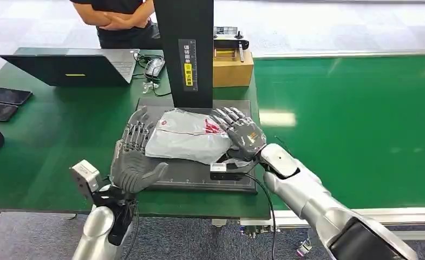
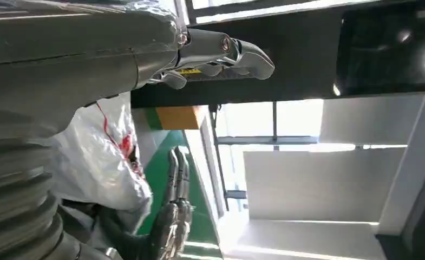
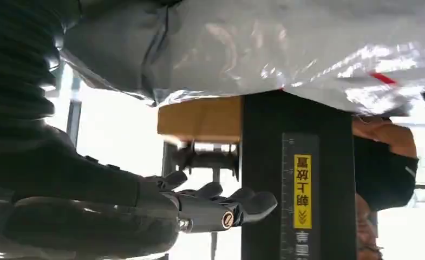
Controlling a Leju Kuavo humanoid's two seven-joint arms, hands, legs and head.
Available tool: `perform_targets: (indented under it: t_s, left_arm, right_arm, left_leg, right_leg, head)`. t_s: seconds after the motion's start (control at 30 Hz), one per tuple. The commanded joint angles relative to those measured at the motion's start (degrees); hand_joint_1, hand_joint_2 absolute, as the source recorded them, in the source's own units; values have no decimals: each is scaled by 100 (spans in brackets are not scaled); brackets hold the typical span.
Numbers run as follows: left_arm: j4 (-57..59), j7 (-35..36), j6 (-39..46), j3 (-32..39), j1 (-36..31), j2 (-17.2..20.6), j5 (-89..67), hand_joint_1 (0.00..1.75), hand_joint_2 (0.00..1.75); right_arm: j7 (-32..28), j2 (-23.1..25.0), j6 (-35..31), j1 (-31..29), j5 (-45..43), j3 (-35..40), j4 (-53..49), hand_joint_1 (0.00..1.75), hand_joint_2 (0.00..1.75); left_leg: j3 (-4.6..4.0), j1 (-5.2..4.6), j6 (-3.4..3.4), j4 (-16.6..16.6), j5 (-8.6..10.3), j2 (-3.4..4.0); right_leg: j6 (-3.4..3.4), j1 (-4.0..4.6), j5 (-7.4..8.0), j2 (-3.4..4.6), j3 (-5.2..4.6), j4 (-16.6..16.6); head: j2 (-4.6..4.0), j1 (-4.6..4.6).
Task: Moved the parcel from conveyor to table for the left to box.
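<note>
Parcel point(image 1: 185, 138) on dark plate point(image 1: 199, 181), below black post point(image 1: 184, 49) | right hand point(image 1: 240, 132) open over its right end, fingers spread | left hand point(image 1: 134, 157) open against left edge, contact unclear | right wrist view: box point(image 3: 202, 118) behind post.

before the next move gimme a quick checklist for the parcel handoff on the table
1. Parcel off the conveyor and on the black pad: ok.
2. Right hand open over the parcel's edge: ok; actual grip: none.
3. Left hand beside the parcel, fingers apart, holding nothing: ok.
4. Black post stands just behind the parcel, tight lift path: not ok.
5. Person standing behind the table, arms folded, away from the hands: ok.
</note>
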Motion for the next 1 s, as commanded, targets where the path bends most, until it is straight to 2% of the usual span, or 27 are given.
perform_targets:
  t_s: [0.03,0.1,0.13,0.2,0.23,0.27,0.4,0.53,0.67,0.87,0.9,0.97,1.0]
  left_arm:
    - [431,63,-53,-136,-269,-108,-49,0,175]
    - [347,83,51,-162,-240,-83,-153,0,175]
    - [297,97,80,-147,-182,-67,-147,0,175]
    - [280,95,81,-147,-151,-56,-146,0,175]
    - [190,74,76,-133,7,-33,-164,0,175]
    - [156,54,72,-135,80,-24,-176,0,175]
    - [110,63,76,-66,143,-34,-174,0,175]
    - [35,123,103,93,228,-62,-175,0,175]
    - [-70,177,107,230,430,-75,-235,0,175]
    - [-60,177,102,232,422,-88,-243,0,175]
    - [-67,178,102,257,441,-102,-249,0,175]
    - [-90,175,46,287,489,-113,-269,0,175]
    - [-123,144,-33,325,542,-114,-231,0,175]
  right_arm:
    - [-610,511,2246,782,-2959,-1876,-1315,0,175]
    - [-646,539,2819,922,-3690,-2086,-1678,0,175]
    - [-618,603,3371,1066,-4467,-2310,-1940,0,175]
    - [-590,569,3392,1097,-4503,-2306,-2039,0,175]
    - [-521,567,3686,1260,-4982,-2453,-2236,0,175]
    - [-521,515,3696,1314,-5004,-2451,-2290,0,175]
    - [-537,414,3558,1501,-5042,-2594,-2385,0,175]
    - [-657,364,2985,1769,-4809,-2990,-2657,0,175]
    - [-631,280,2651,2606,-4496,-3535,-3821,0,175]
    - [-604,326,2682,2623,-4471,-3557,-3846,0,175]
    - [-642,351,2488,2703,-4311,-3614,-3922,0,175]
    - [-635,320,2422,3231,-4282,-3850,-4476,0,175]
    - [-690,324,2389,3740,-4345,-4144,-4948,0,175]
  left_leg:
    - [10,2,-24,-10,2,-1]
    - [2,2,-18,-6,1,-1]
    - [5,3,-20,-8,2,-3]
    - [3,2,-18,-6,1,0]
    - [1,2,-14,-5,1,-3]
    - [3,3,-16,-6,2,-8]
    - [5,2,-10,-7,1,-4]
    - [2,2,-10,-6,2,-11]
    - [10,5,-14,-13,1,-27]
    - [5,1,-15,-8,-4,-8]
    - [-5,-1,-7,-4,-2,-3]
    - [-3,3,-9,-6,-2,-15]
    - [2,3,-12,-10,-1,-21]
  right_leg:
    - [11,-2,0,7,7,-5]
    - [8,-1,-1,5,0,-1]
    - [9,-1,-1,4,3,-3]
    - [7,-1,-1,7,-1,0]
    - [6,0,-1,3,0,-1]
    - [7,0,-1,-2,3,-3]
    - [6,1,-1,0,6,-5]
    - [7,0,-1,-7,5,-6]
    - [8,2,-6,-21,18,-15]
    - [10,-2,-4,-1,6,-7]
    - [5,-2,-2,1,-6,-3]
    - [6,2,-3,-11,1,-8]
    - [8,1,-5,-15,6,-10]
  head:
    - [0,0]
    - [0,2]
    - [0,0]
    - [0,0]
    - [0,0]
    - [0,0]
    - [0,0]
    - [0,0]
    - [0,2]
    - [0,0]
    - [0,0]
    - [0,0]
    - [0,0]
